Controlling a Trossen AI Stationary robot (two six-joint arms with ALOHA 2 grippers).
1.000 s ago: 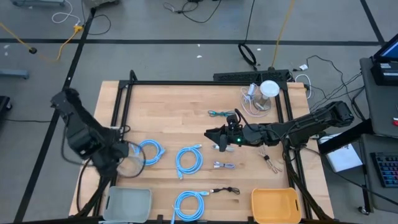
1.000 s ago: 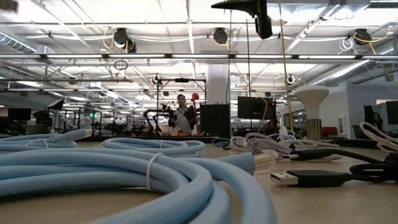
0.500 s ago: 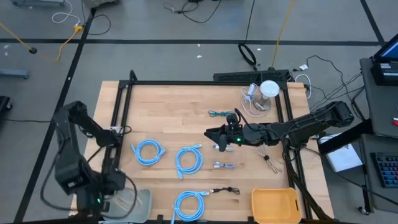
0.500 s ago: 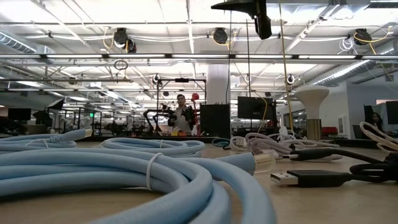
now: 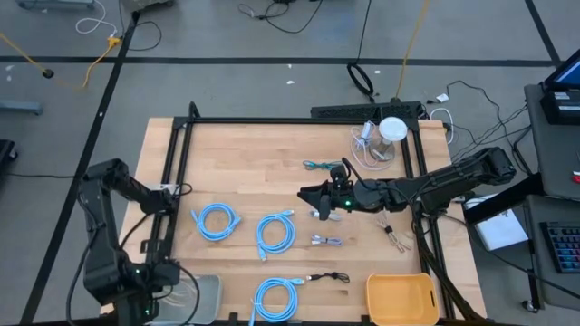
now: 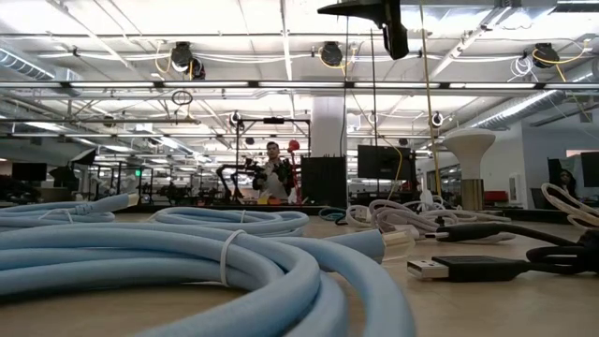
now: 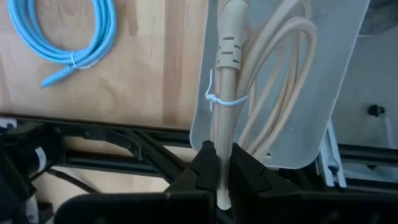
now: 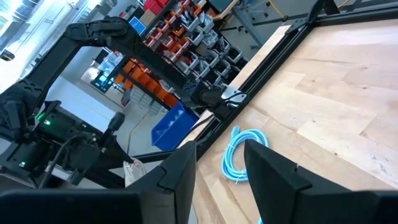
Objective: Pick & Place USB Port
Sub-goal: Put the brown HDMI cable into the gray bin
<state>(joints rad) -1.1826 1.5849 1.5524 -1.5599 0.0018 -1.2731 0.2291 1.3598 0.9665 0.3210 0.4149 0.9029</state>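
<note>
The left gripper (image 7: 217,167) is pinched shut on a beige cable (image 7: 225,81), gripping the straight bundled part just below a white zip tie (image 7: 219,99). The cable's loops hang over the grey tray (image 7: 339,74) at the table's (image 5: 263,154) near left corner, and its plug end points away from the fingers. In the overhead view this gripper (image 5: 156,282) sits right beside that tray (image 5: 207,292).

The right gripper (image 5: 314,199) hovers above the middle of the table, its fingers (image 8: 177,171) parted about halfway and holding nothing.

Blue coiled cables (image 5: 275,230) lie on the wood, and a yellow bin (image 5: 401,298) stands at the near right corner. No brand, label or writing can be read anywhere.
</note>
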